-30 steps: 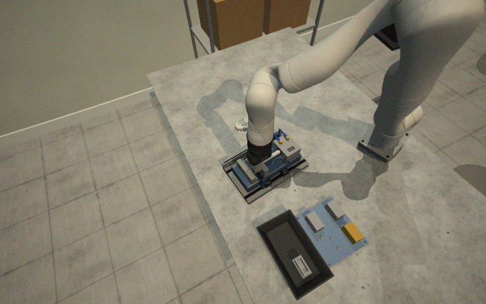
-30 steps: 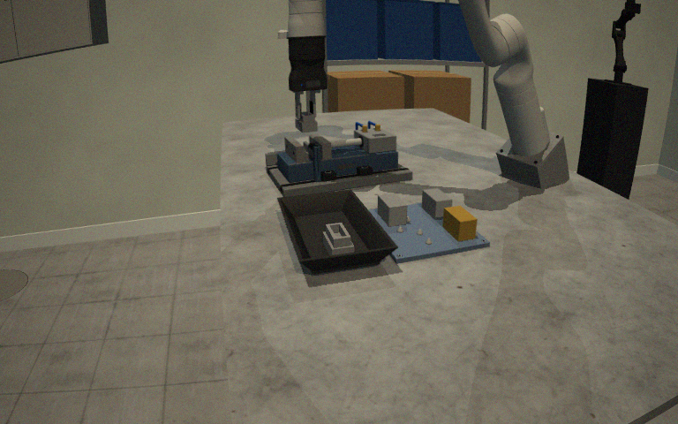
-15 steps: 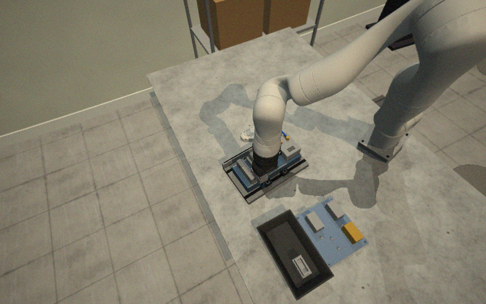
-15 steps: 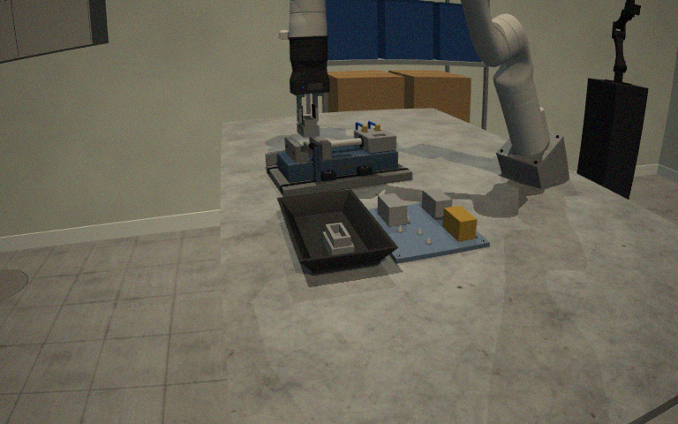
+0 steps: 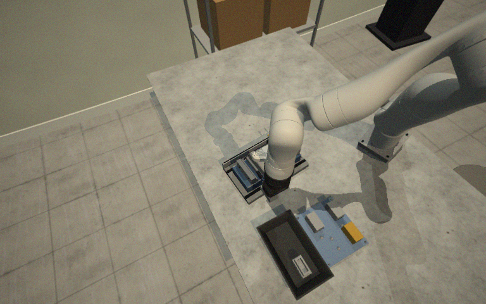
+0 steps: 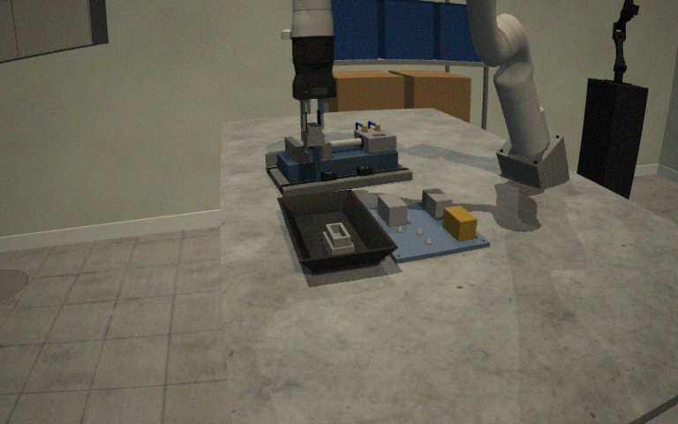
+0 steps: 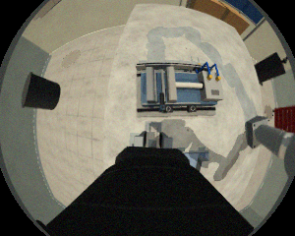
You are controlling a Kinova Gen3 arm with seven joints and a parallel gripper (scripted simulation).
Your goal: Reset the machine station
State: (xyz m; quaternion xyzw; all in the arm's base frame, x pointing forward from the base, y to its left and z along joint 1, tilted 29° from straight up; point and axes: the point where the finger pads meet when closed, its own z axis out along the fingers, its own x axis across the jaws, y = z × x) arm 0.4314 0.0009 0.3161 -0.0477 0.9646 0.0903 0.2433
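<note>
My gripper (image 6: 312, 124) (image 7: 152, 137) is shut on a gray block (image 6: 313, 137), above the table on the near side of the vise (image 6: 353, 163) (image 7: 187, 96) (image 5: 242, 180). The block seems narrower at its top; whether it has a pocket is not clear. Fingers and block are hidden in the top view. The fixed jaw (image 7: 149, 85) (image 6: 294, 148) stands apart from the moving jaw (image 7: 171, 85). A finished part (image 5: 301, 265) (image 6: 338, 238) lies pocket up in the black tray (image 5: 280, 265). Two gray blanks (image 5: 314, 221) (image 6: 436, 203) and a brass blank (image 5: 352, 232) (image 6: 459, 223) rest on the infeed plate (image 5: 336, 256).
Several short pins (image 5: 331, 237) (image 6: 419, 230) stand up from the infeed plate. The tray is side by side with the plate. Blue hose fittings (image 6: 372, 124) (image 7: 211, 70) rise from the vise's hose-end block. The arm's base (image 5: 383, 144) (image 6: 533, 165) stands to the right.
</note>
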